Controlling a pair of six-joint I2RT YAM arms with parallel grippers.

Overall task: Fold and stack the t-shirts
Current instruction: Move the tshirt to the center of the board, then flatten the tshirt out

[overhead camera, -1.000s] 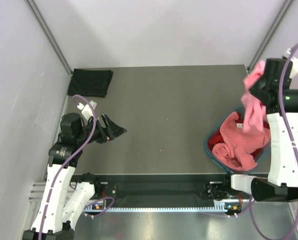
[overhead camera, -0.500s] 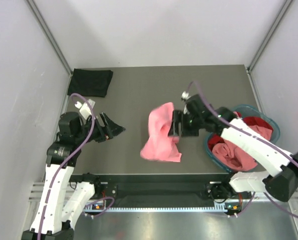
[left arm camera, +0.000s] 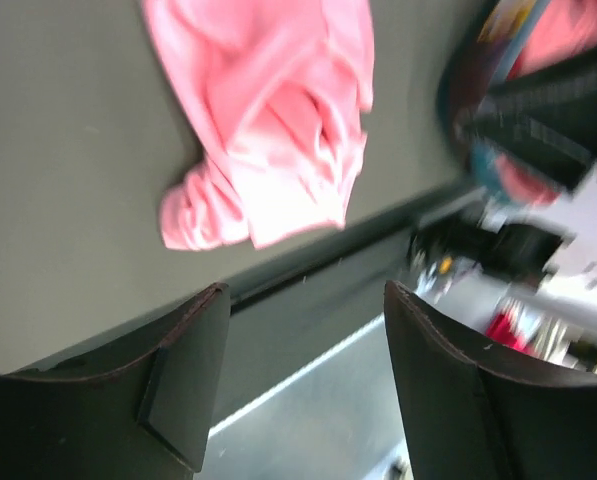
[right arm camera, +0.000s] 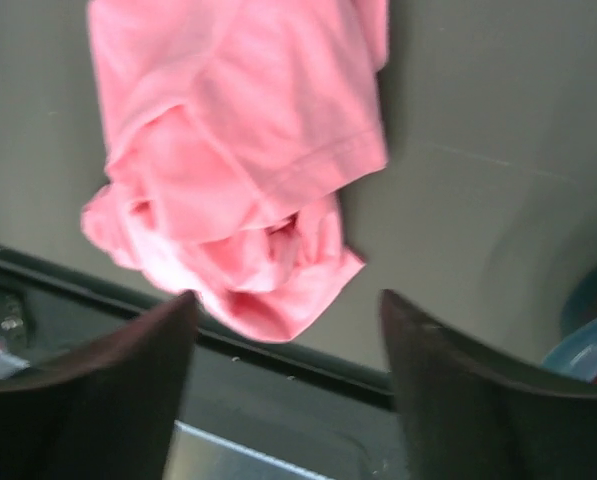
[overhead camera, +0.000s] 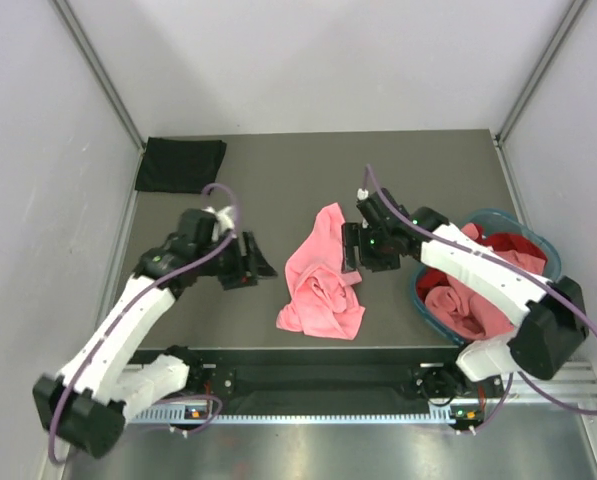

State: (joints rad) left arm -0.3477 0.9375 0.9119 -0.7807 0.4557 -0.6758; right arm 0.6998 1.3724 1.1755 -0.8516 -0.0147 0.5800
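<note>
Counter (overhead camera: 308, 180) is carrying everything. The teal basket (overhead camera: 499, 214) is sitting at its right edge toward the near right corner, with the heaped pink and red t-shirts (overhead camera: 458, 302) bulging over the rim. The right arm is reaching across just beside it, so I'm judging a swing-back could be snagging that cloth or shoving the basket off the edge.

The salmon pink t-shirt (overhead camera: 321, 278) is lying crumpled mid-counter, its bunched end close to the near edge. I'm worrying that a pull toward the bases would be sliding it over. It's wadded in layers too, so a pinch into the lump would likely be catching several folds and it won't be spreading flat.

The black t-shirt (overhead camera: 181, 163) is lying flat at the far left corner, well apart, and a long carry there could be undoing a fold.

The left gripper (overhead camera: 261, 263) is hanging released beside the pink shirt, nothing between its fingers. The right gripper (overhead camera: 350, 249) is also spread wide and empty at the shirt's other side. With both closing in, I'm watching for them colliding.
</note>
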